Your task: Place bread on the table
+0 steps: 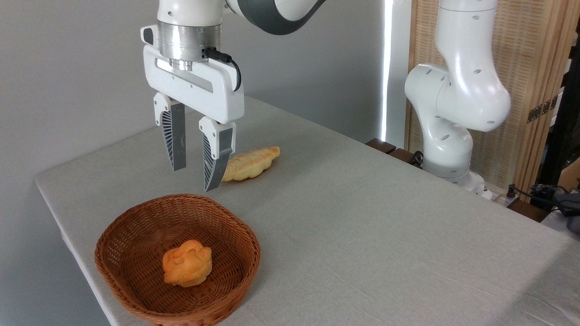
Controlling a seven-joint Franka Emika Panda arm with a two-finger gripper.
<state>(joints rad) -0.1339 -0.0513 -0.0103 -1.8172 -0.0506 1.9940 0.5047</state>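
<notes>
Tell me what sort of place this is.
Probably a robot test setup in an indoor room, not a real kitchen. A Franka arm's open gripper hangs over a cloth-covered table bearing only a wicker basket with a bun and a long loaf; cables lie at the right.

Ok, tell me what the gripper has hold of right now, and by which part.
Nothing. The gripper hangs open and empty above the basket; the bread lies untouched inside it.
</notes>
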